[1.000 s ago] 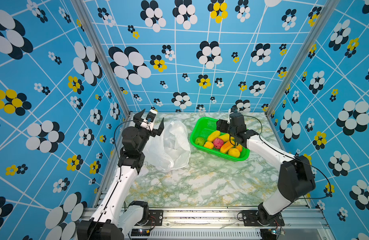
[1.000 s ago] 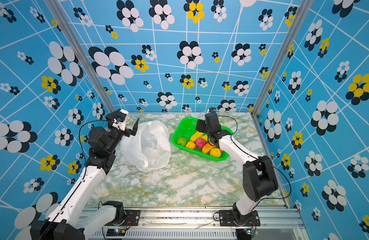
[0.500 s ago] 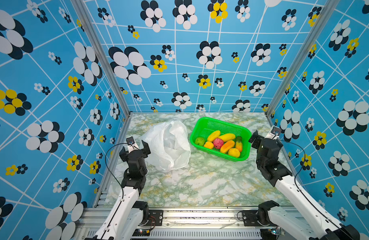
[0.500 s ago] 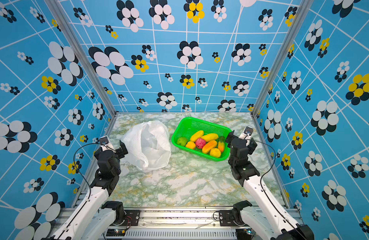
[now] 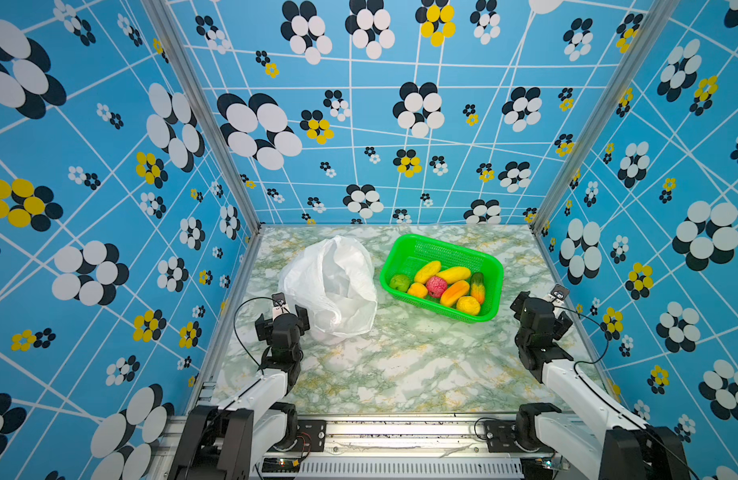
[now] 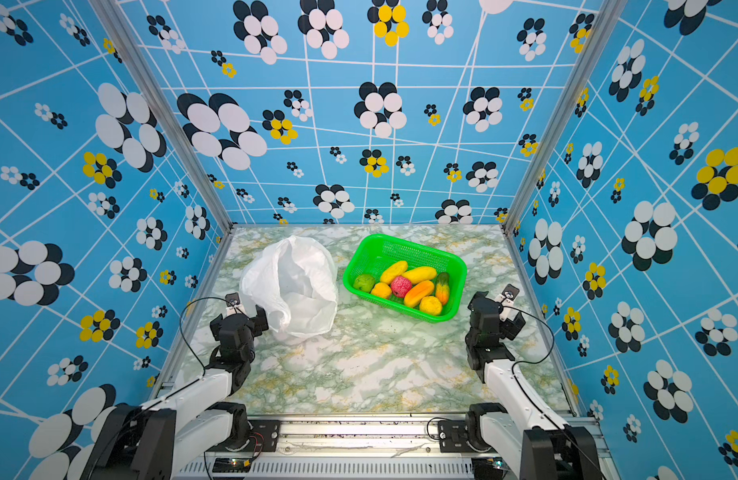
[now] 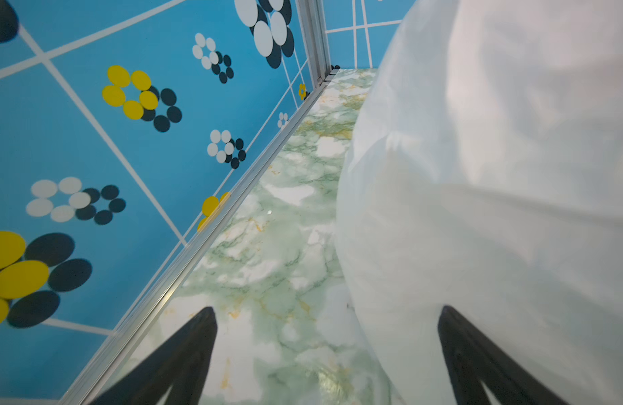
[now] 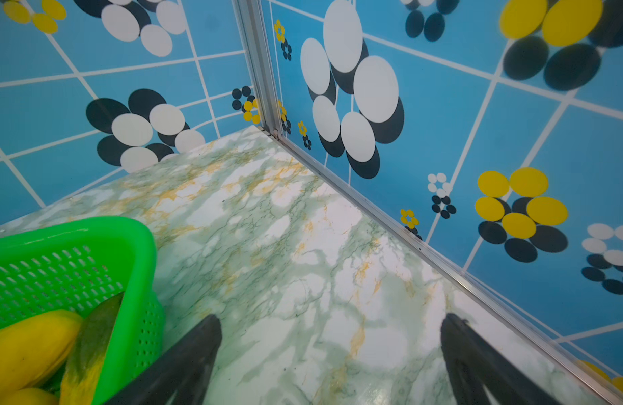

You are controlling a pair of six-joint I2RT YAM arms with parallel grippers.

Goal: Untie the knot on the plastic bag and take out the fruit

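left gripper [image 5: 282, 319], jaws spread and empty, points toward the back wall [image 5: 380, 145] from a low folded arm [image 5: 263, 386] at the near left of the green-veined marble table [image 5: 400, 365], one finger [image 7: 468, 350] just beside the slumped, crinkly white plastic bag [image 5: 334, 286], whose long axis runs front to back. right gripper [image 5: 539, 311], likewise spread and empty, mirrors this pose beside the green mesh plastic basket [image 5: 442, 246]; the small toy fruit [image 5: 442, 284] lies inside it, its elongated yellow-orange pieces mostly slanted.
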